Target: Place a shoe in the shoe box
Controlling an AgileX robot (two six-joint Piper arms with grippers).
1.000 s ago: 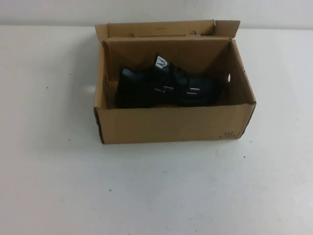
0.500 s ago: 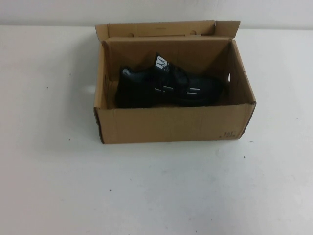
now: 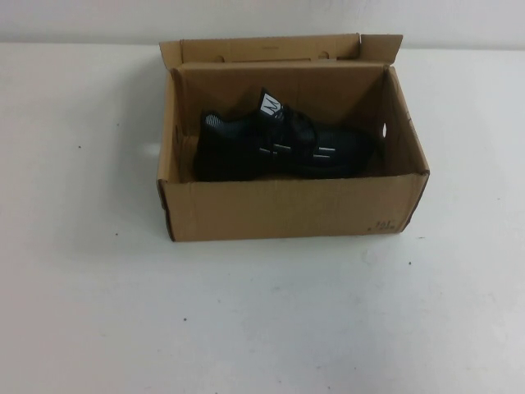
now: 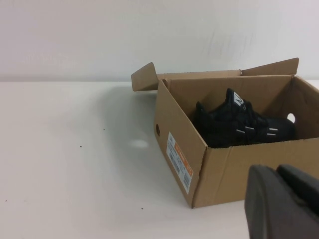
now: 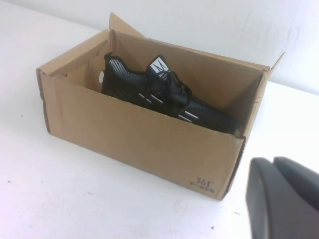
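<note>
Inside box, frame centre: shoe (image 3: pixel 283 146) sits upright on its sole along the box length, toe twd frame right, white tongue label up. Prob placed lengthwise since that's how it fits.
Shoe box: shoe box (image 3: pixel 287 209) sits upper-centre of the high view, open top, rear flaps (image 3: pixel 271 49) folded back so nothing blocks the opening; side hole (image 3: pixel 385 130) on its right wall.
Task status: looks done, shoe fully within the walls, nothing sticking over the rim.
Table: white table (image 3: pixel 262 320), box resting flat on it.
Left gripper: left gripper (image 4: pixel 284 204) low right corner of its wrist view, pulled back, well apart from box; holds nothing, fingers pressed together.
Right gripper: right gripper (image 5: pixel 284 196) low right corner of its wrist view, also clear of box; empty, fingers look closed up.
Arms in high view: neither visible, likely parked.
</note>
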